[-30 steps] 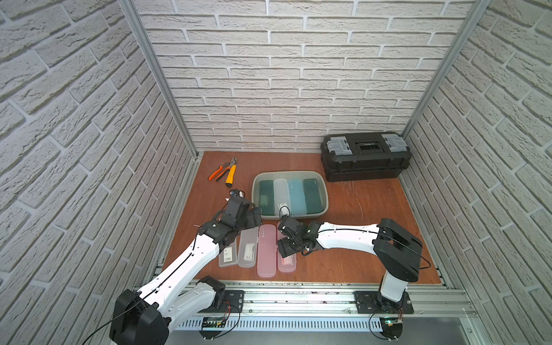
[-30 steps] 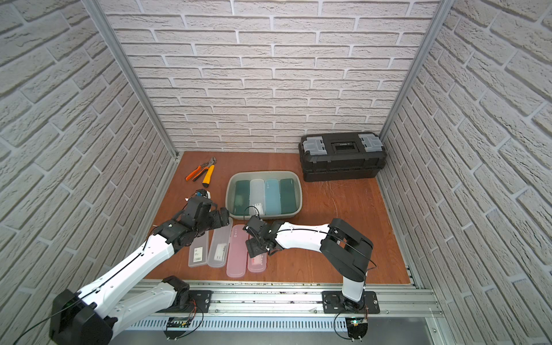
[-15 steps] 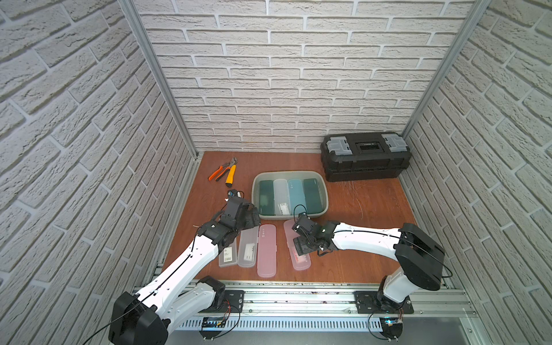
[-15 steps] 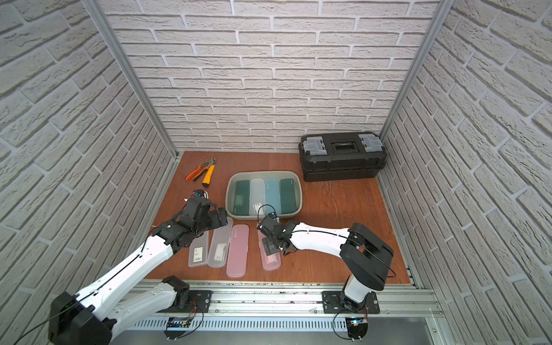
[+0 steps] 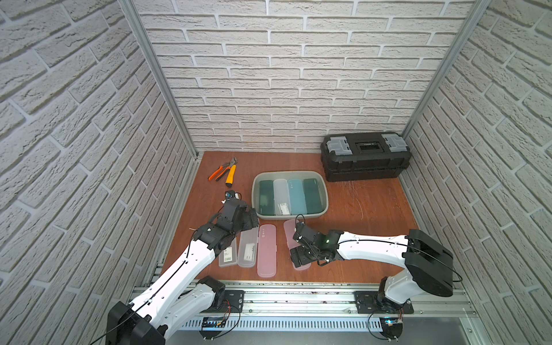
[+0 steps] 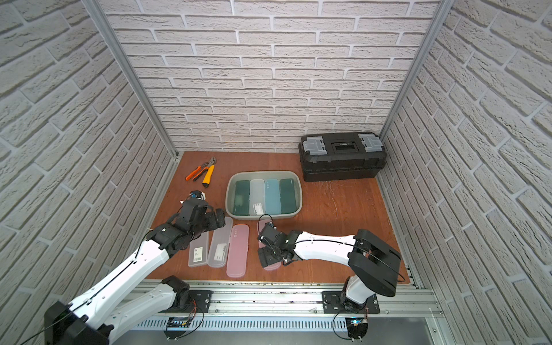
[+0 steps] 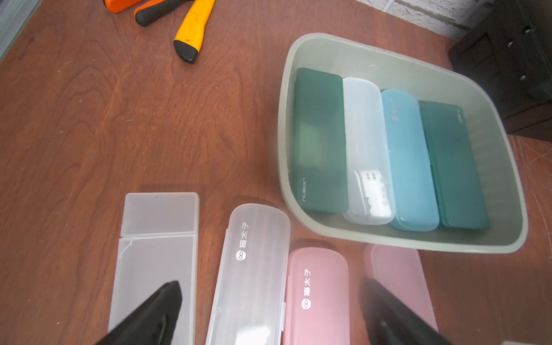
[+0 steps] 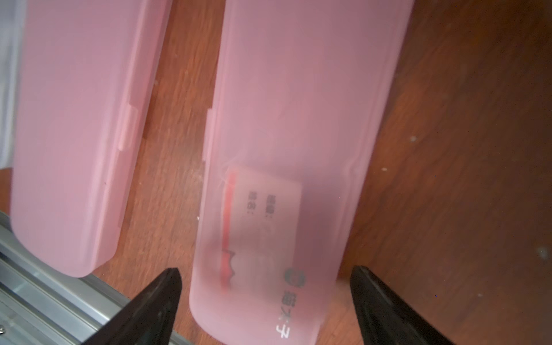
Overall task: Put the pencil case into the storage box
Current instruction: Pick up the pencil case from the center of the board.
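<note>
The pencil case (image 8: 286, 149) is frosted pink with a paper label inside. It lies flat on the wooden table, in front of the storage box (image 5: 257, 191), and shows in both top views (image 5: 289, 230) (image 6: 264, 224). My right gripper (image 8: 265, 286) stands open astride its near end, with a small gap between each fingertip (image 8: 171, 277) and the case, and shows from above (image 5: 300, 260). My left gripper (image 7: 271, 291) is open above a clear case (image 7: 254, 268) and a second pink case (image 7: 316, 286), holding nothing. The grey-green storage box (image 7: 388, 242) holds several cases side by side.
To the left of the pencil case lies a row of a pink case (image 5: 266, 251), a clear rounded case (image 5: 248, 248) and a clear rectangular case (image 5: 228, 254). Orange pliers (image 5: 221, 171) and a yellow-handled tool (image 5: 230, 176) lie at the back left. A black toolbox (image 5: 366, 156) stands at the back right. An aluminium rail (image 5: 298, 286) edges the front.
My right gripper has shifted the pencil case to the right, away from the other pink case, and its jaws have widened off it. The left arm has moved only slightly.
</note>
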`<act>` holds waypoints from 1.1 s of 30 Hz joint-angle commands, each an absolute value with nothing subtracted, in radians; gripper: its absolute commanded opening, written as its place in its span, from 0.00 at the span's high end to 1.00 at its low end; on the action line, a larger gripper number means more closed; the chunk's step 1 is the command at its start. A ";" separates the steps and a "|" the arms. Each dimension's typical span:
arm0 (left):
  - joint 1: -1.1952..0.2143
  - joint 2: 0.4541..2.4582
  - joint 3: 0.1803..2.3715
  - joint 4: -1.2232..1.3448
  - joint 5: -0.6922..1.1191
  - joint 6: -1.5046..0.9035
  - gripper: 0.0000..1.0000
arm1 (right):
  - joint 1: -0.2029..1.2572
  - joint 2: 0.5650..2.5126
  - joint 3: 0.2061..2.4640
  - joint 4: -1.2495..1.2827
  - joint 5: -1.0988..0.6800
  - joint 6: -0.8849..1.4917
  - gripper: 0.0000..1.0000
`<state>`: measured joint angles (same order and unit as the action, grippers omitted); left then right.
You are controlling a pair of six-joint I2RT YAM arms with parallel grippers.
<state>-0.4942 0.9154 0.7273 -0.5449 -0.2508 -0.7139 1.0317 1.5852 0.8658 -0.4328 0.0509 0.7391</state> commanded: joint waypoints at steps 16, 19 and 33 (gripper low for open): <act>-0.502 0.891 0.787 -0.599 -0.246 -0.691 0.02 | 1.098 1.634 0.862 -0.573 0.259 0.795 0.30; -0.510 0.892 0.795 -0.586 -0.242 -0.702 0.02 | 1.102 1.578 0.817 -0.577 0.269 0.782 0.35; -0.539 0.891 0.931 -0.580 -0.309 -0.608 0.01 | 1.123 1.299 0.738 -0.626 0.237 0.623 0.44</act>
